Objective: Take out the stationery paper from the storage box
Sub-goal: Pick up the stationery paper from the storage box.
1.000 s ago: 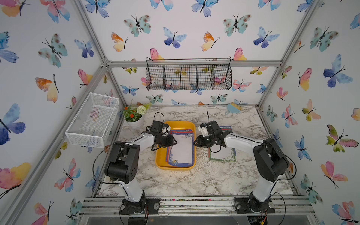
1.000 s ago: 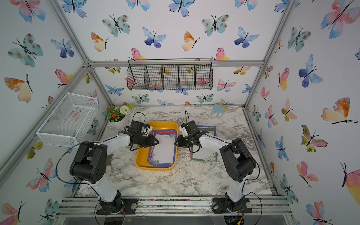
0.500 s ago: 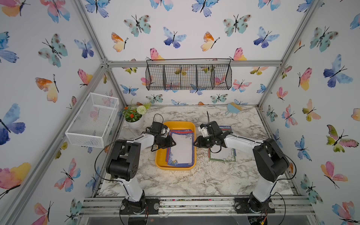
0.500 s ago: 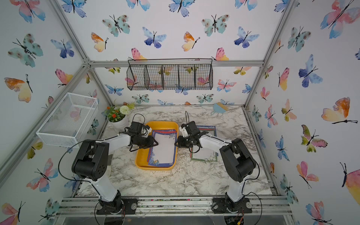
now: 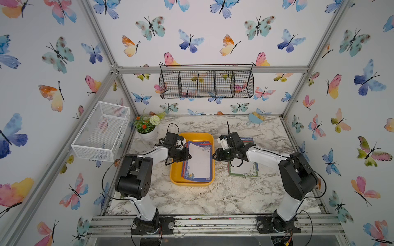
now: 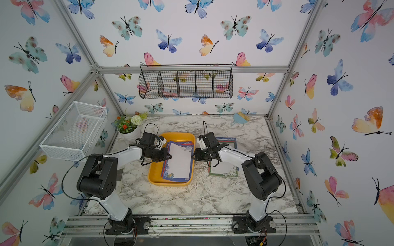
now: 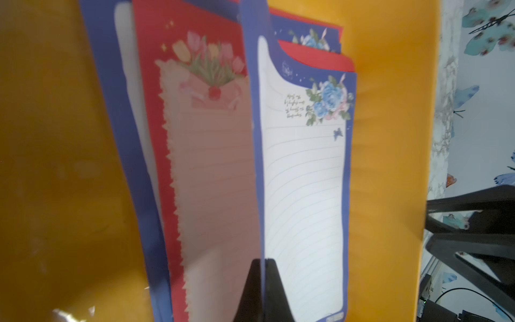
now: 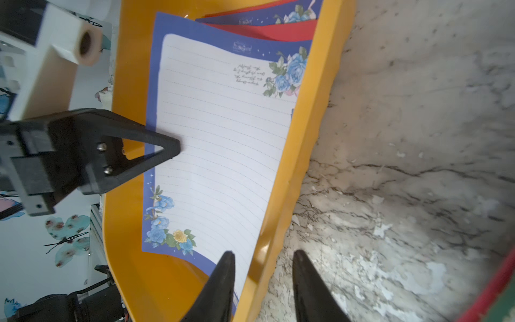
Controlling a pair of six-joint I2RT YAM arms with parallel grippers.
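Both fingers of the left hand (image 7: 263, 262) have just come together, pinching the long edge of the top sheet (image 7: 303, 181) so that it bows up off the red sheet (image 7: 211, 172) beneath. I judge the grip made, so lifting can follow. The top sheet is still in the box (image 7: 390, 167), reaching across toward the right hand (image 8: 264, 251), whose fingers stand apart astride the box wall. Beyond it, a green sheet (image 5: 243, 171) lies out on the surface (image 5: 213, 198).

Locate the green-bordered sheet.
In a top view the green-bordered sheet lies flat on the marble tabletop, just right of the yellow storage box, its far end hidden under the right arm.
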